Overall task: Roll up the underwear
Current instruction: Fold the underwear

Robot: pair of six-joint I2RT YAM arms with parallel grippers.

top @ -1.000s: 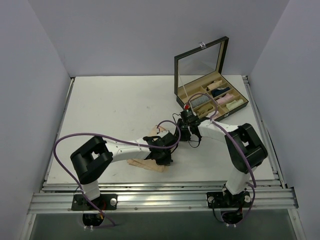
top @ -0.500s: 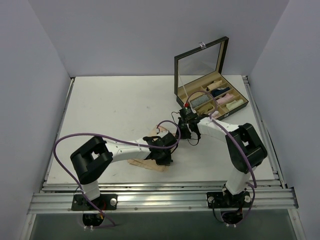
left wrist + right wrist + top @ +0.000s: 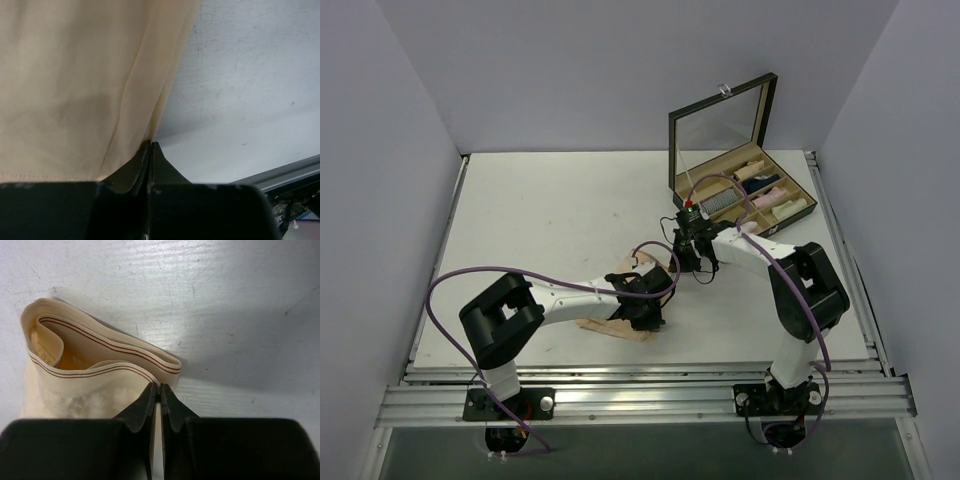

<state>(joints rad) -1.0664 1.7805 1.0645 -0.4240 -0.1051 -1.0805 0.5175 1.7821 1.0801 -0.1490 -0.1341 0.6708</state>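
Near the box (image 3: 720, 135) of rolls (image 3: 765, 190), left gripper (image 3: 150, 145) and right gripper (image 3: 156, 387) each clamp the underwear (image 3: 75, 90).

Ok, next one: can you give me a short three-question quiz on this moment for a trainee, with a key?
1. True or false: the box lid at the far right stands open.
2. In the right wrist view, what runs along the folded band of the underwear? A: thin reddish-brown stripes. B: blue dots. C: a zip.
3. Which is shut on the cloth: the left gripper, the right gripper, or both?
Key: 1 true. 2 A. 3 both, each pinching an edge of the underwear.
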